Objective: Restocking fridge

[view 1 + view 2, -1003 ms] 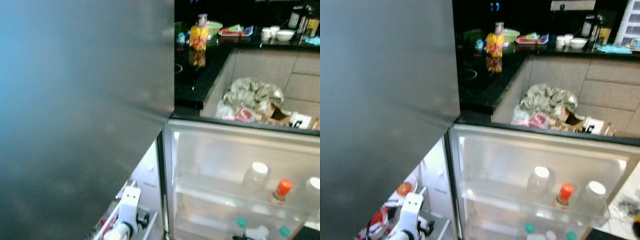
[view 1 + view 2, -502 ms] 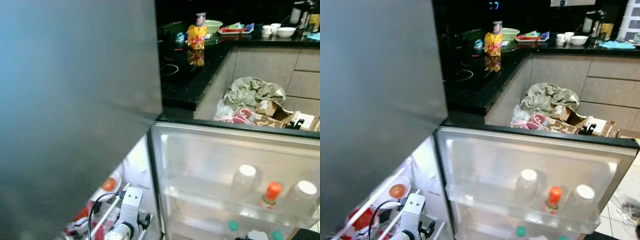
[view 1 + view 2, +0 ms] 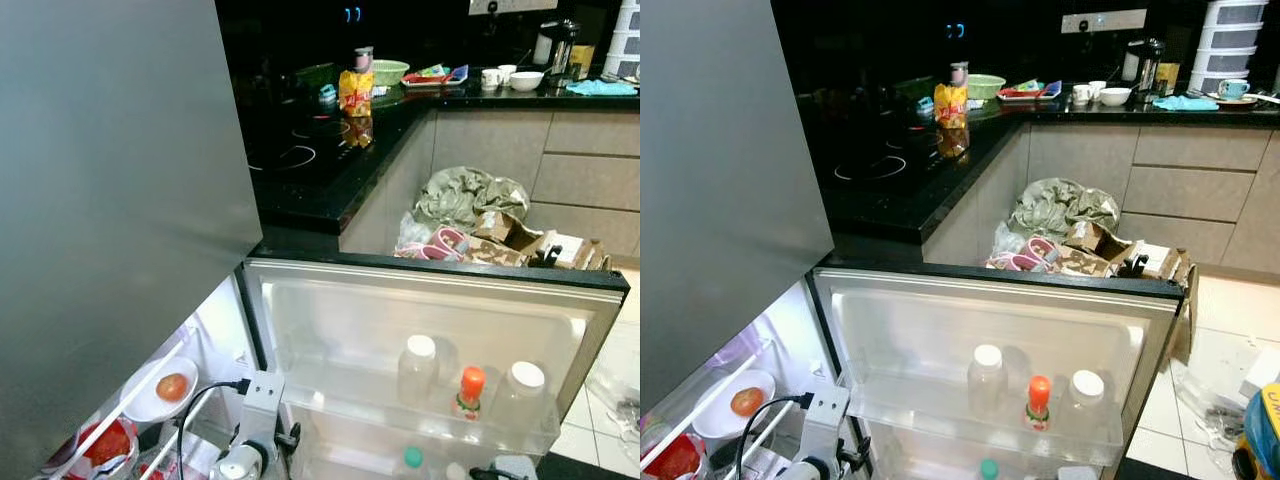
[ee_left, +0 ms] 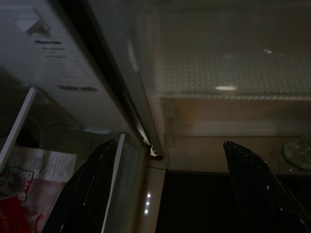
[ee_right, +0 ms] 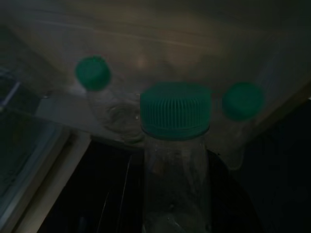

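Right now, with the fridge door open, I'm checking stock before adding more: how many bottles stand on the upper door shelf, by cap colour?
On the upper door shelf:
White-capped bottles: 2
Orange-capped bottle: 1
Total: 3

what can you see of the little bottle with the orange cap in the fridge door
The orange-capped bottle is small and slim, with a bright orange cap, an orange-red neck and a label with green at its base. It stands upright on the upper shelf of the open fridge door, behind the clear shelf rail. Two larger translucent white-lidded jars flank it; whether they touch it cannot be told.
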Available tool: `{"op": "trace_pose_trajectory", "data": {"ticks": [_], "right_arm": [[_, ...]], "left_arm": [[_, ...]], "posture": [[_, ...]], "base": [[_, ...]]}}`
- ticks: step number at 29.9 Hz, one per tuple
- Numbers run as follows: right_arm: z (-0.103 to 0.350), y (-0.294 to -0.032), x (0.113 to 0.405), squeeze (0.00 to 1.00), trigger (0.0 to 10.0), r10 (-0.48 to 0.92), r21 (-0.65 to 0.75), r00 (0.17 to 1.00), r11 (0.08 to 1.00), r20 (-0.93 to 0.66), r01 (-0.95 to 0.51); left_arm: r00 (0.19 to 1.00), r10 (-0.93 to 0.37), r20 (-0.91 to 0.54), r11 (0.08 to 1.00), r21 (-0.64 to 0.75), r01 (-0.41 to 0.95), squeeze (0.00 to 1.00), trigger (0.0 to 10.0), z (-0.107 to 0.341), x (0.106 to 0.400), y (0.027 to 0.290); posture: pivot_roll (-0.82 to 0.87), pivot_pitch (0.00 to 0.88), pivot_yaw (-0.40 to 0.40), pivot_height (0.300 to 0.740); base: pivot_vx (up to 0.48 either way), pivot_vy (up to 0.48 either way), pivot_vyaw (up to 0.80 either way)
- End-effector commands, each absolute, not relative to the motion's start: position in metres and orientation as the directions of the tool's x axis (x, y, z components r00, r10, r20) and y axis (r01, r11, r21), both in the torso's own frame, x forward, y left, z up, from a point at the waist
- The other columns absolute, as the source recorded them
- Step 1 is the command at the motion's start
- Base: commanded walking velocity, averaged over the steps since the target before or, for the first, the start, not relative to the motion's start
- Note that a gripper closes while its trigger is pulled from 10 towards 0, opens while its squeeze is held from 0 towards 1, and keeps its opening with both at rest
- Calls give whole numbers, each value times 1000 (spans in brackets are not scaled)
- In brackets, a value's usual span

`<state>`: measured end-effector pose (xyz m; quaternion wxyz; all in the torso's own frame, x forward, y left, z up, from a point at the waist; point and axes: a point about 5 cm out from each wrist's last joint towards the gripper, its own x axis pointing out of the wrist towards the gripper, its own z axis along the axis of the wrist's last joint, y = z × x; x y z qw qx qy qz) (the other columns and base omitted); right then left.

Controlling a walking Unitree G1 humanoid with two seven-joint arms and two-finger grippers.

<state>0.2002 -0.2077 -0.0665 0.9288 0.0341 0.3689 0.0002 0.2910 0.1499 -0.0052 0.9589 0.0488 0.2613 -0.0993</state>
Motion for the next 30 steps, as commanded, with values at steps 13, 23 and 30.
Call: {"op": "trace_pose_trajectory", "data": {"ticks": [13,23,30], "right_arm": [[-57,-206,216,0,10000,63,90,764,996,-643,-7],[-41,-162,242,0,10000,354,219,754,935,-553,-279],[-40,-162,244,0,10000,339,225,762,940,-552,-255]], "left_arm": [[835,-115,-538,984,52,169,0,10000,-13,283,158],[837,-76,-541,986,82,143,0,10000,-13,282,169],[843,-47,-537,991,84,109,0,10000,-14,279,178]], "posture": [[-67,40,64,740],[-57,51,63,740],[-33,56,52,740]], "base": [[0,-222,0],[0,0,0],[0,0,0]]}}
